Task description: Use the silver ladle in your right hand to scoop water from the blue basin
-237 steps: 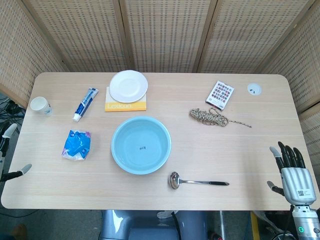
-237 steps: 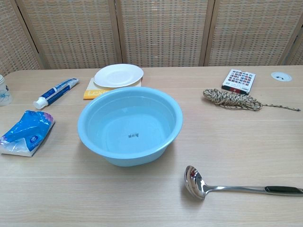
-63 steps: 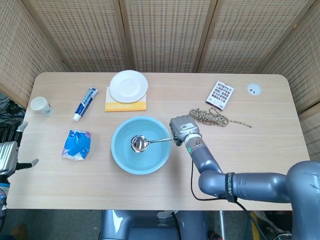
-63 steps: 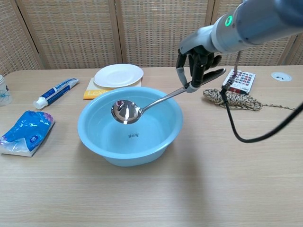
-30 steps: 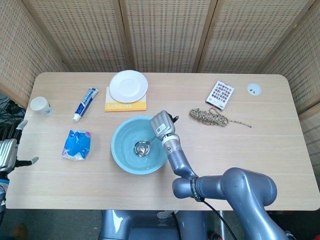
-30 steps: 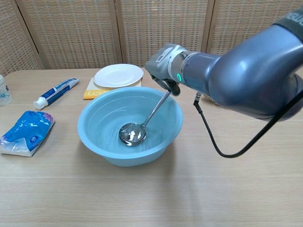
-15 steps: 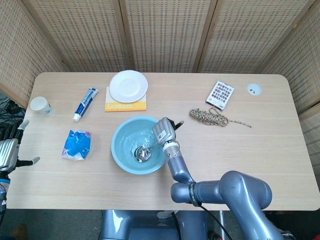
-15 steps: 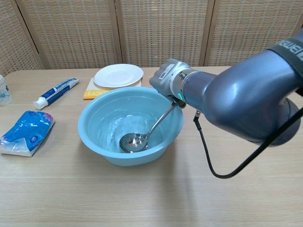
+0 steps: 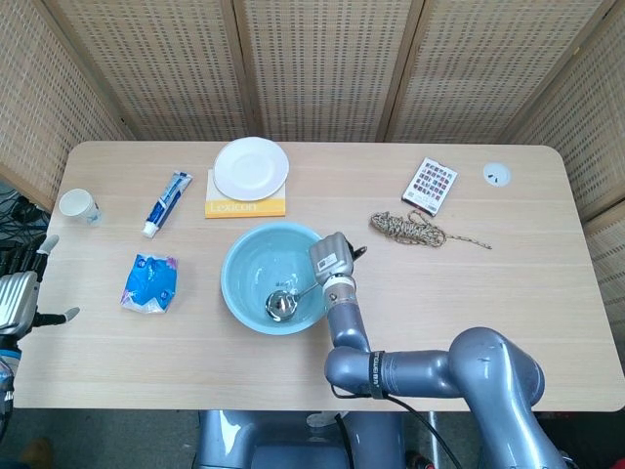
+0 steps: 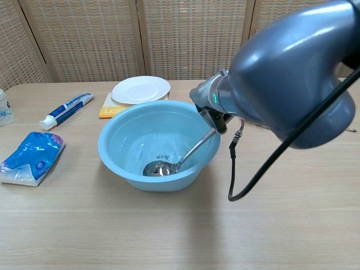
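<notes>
The blue basin [image 9: 237, 257] [image 10: 114, 136] stands at the table's middle with water in it. The silver ladle's bowl [image 9: 280, 305] [image 10: 158, 168] lies low against the basin's near inner wall. Its handle [image 10: 195, 148] slants up to the right over the rim. My right hand [image 9: 332, 260] [image 10: 212, 109] grips the handle's end just above the basin's right rim. The bulky right arm fills the right side of the chest view. My left hand [image 9: 20, 300] hangs off the table's left edge, fingers apart and holding nothing.
A white plate [image 9: 251, 168] sits on a yellow book [image 9: 244, 207] behind the basin. A toothpaste tube [image 9: 167, 203], a blue packet [image 9: 150, 282] and a cup [image 9: 78, 206] lie to the left. A rope coil [image 9: 410, 229] and card box [image 9: 430, 183] lie to the right.
The right hand has moved towards the near right, dragging the ladle's bowl to the basin's near wall. The basin has shifted slightly to the right. The left hand is still.
</notes>
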Available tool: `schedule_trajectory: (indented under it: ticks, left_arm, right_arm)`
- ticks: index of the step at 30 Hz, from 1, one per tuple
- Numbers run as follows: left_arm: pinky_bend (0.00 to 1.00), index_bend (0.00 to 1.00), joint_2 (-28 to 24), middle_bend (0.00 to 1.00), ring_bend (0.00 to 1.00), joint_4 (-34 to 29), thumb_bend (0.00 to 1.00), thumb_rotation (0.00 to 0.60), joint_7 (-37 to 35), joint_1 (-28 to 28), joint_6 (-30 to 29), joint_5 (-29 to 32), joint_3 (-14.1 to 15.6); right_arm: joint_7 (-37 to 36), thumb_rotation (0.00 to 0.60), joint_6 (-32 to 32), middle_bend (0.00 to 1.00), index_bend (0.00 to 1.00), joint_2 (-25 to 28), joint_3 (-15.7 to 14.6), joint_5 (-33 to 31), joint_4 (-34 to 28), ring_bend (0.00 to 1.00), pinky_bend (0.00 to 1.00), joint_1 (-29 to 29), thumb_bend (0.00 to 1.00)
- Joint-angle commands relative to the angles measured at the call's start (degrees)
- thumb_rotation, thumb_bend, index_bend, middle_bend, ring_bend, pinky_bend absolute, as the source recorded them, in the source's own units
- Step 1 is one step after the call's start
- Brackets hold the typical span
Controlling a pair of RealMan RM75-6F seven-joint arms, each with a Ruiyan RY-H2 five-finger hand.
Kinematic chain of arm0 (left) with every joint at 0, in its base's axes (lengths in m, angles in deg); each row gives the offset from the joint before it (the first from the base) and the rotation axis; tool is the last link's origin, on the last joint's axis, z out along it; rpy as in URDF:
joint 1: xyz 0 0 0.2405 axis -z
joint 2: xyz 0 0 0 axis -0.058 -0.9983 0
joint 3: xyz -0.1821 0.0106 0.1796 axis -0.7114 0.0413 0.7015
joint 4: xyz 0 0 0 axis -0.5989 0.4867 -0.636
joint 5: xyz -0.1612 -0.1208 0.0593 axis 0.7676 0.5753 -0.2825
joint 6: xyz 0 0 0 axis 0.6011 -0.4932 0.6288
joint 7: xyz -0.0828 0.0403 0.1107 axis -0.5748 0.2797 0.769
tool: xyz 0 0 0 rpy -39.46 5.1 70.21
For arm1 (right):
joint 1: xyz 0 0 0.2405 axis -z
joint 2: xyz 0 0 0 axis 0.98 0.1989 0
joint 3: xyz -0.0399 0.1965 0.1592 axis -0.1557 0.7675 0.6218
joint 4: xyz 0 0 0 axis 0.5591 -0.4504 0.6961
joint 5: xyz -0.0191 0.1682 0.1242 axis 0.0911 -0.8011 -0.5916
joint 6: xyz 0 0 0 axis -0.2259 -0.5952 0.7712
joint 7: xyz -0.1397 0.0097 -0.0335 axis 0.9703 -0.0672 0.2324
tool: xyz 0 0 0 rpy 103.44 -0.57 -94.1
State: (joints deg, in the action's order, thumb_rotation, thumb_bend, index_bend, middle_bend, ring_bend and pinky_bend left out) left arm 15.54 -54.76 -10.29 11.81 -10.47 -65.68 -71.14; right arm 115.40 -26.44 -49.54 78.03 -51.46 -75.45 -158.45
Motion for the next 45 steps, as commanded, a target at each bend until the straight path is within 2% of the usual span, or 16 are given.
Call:
schedule_trajectory:
  ticks: [1,7,23,45]
  left_arm:
    - [0.00,0.00,-0.03,0.00,0.00,-0.06,0.00,0.600,-0.04,-0.02,-0.05,-0.05,0.03]
    - [0.00,0.00,-0.13,0.00,0.00,-0.14,0.00,0.600,-0.26,0.03,0.02,-0.26,0.14]
    - [0.00,0.00,-0.47,0.00,0.00,-0.12,0.00,0.600,-1.37,0.05,0.20,-0.60,0.20]
    - [0.00,0.00,-0.39,0.00,0.00,0.82,0.00,0.600,-2.06,0.79,1.59,-0.06,0.11]
  right_arm:
    - [-0.42,0.600,-0.14,1.00,0.85,1.59,2.42,-2.62,-2.03,1.00,1.00,0.47,0.81]
    - [-1.56,0.600,-0.43,1.00,0.85,3.84,6.03,-6.08,-4.57,1.00,1.00,0.70,0.81]
    - [-3.85,0.600,1.33,1.00,0.85,8.98,10.49,-8.95,-8.93,1.00,1.00,0.66,0.81]
    - [-2.38,0.600,4.84,1.00,0.85,13.65,13.29,-14.04,-11.46,1.00,1.00,-1.31,0.81]
